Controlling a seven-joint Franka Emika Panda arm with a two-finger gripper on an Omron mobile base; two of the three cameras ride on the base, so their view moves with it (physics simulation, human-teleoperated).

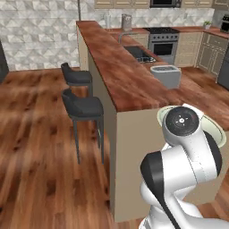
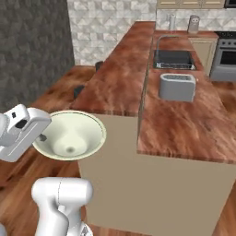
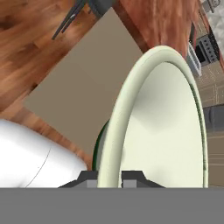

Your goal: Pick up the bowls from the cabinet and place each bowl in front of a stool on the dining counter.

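Home kitchen: stove (image 1: 163, 41), sink (image 2: 174, 59), toaster (image 2: 177, 86), stools (image 1: 83, 108).

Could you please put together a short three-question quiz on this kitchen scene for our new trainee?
1. True or false: the pincer is shut on the rim of the bowl.
2. How many stools stand along the dining counter in the left base view?
3. Which item sits on the lower counter beside the sink? A) a kettle B) a toaster C) a second bowl

Key
1. True; its fingertips pinch the rim.
2. Two: the nearer stool and the farther stool.
3. B, the toaster.
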